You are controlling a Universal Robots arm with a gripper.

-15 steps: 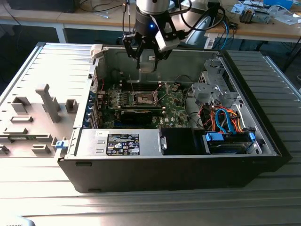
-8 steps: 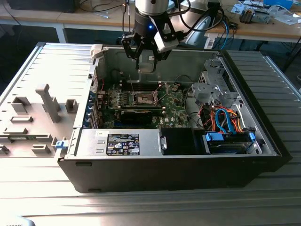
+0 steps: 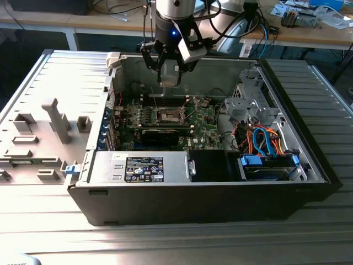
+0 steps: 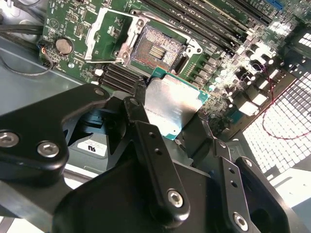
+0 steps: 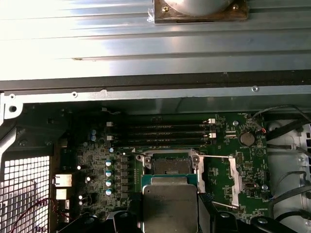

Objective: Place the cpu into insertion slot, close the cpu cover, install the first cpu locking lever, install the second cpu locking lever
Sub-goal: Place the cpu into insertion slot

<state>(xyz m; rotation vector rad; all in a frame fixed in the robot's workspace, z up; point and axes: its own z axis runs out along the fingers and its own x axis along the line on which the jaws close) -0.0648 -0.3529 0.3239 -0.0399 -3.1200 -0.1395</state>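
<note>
**Item: cpu installation, state of work**

**Cpu**: grasped. The jaws are clenched on two opposite edges of the chip, and its silvery top faces the camera in both wrist views. It hangs in the air, clear of the board.

**Insertion slot**: bare, with its contact field exposed. It lies on the green motherboard, between the long memory slots and the raised frame. No chip is seated in it.

**Cpu cover**: swung open on its hinge and standing up beside the slot, with its window empty.

**Locking levers**: thin wire rods beside the socket in the first wrist view are probably these, standing released. The rods are too fine to say for certain.

**Progress**: none of the four steps is complete.
- The chip is picked up and carried over the open computer case, but not placed.
- Closing the cover and setting both levers are all outstanding.

**Arm**: it enters from above in the exterior view, with the wrist pointing straight down into the case near its far wall. The chip is held flat, well above the motherboard and roughly in line with the slot. In the first wrist view the chip's edge sits just short of the socket rim rather than over it.

**Support**: the case lies on its side on a ribbed metal table, next to grey fixture blocks at the exterior view's left.
</note>
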